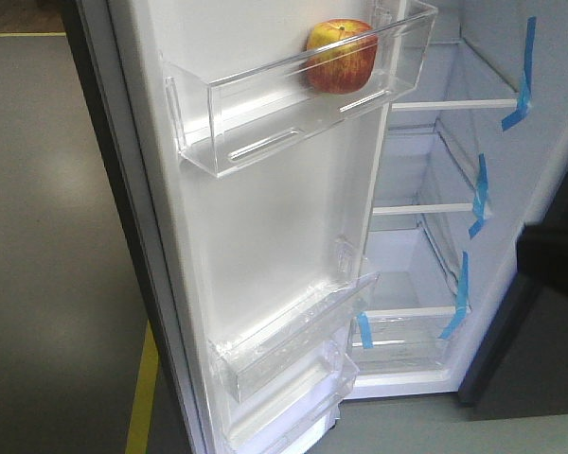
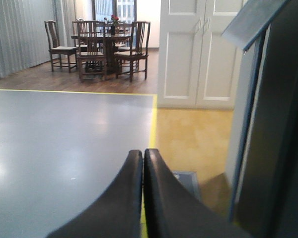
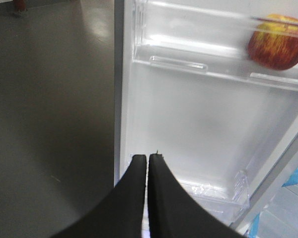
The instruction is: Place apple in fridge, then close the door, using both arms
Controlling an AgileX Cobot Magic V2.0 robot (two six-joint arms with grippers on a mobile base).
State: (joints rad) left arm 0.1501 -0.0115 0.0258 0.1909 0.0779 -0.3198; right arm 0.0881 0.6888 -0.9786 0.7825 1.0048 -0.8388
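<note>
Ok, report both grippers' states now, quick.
Left gripper: shut, holding nothing.
Right gripper: shut, holding nothing; the apple sits apart from it in the upper door bin.

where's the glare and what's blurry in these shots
Front view: apple sharp, a dark blurred shape intrudes at the right edge. Left wrist view: pale sheen on the grey floor, the shut left claw looks soft. Right wrist view: bright glare on the clear door bin.
</note>
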